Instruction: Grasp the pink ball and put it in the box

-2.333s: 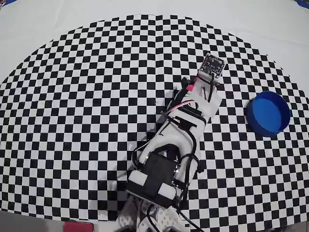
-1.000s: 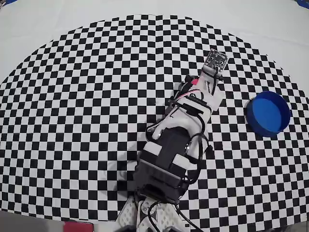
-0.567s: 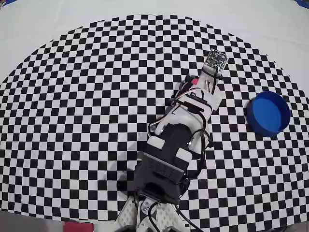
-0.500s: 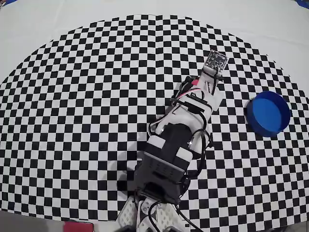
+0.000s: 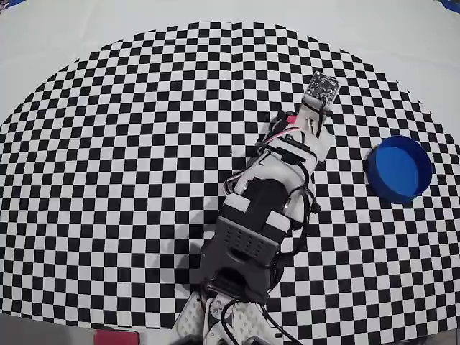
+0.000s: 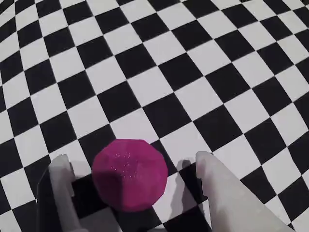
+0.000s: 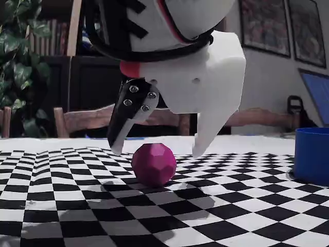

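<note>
Magenta between my fingers: my pincer (image 7: 157, 152) hangs spread wide, one tip on each side of the pink ball (image 6: 129, 174), neither touching it. It sits on the checkered bench (image 6: 159, 67), not yet gripped. Closing, lifting and carrying all remain, I judge; the box (image 5: 399, 169) waits empty, well off to the right in the overhead view.

No legible text, label or number on anything.
</note>
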Controlling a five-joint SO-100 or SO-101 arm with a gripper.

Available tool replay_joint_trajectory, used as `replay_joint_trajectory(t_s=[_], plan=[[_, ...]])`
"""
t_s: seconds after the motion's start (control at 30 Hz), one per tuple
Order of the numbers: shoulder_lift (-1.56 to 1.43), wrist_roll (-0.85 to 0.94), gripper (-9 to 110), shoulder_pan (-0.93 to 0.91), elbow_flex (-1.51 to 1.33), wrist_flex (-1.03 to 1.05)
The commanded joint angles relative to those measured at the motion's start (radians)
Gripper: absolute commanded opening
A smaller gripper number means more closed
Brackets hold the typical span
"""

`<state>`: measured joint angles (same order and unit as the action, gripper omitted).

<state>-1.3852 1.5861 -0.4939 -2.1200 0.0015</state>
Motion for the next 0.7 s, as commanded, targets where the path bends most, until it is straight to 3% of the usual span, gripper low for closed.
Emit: replay_joint_trajectory(t_s=[0.0,0.67], plan=[[0.000,-0.006,30,-0.005,0.044,0.003],[0.078,-0.006,30,-0.008,0.121,0.003]])
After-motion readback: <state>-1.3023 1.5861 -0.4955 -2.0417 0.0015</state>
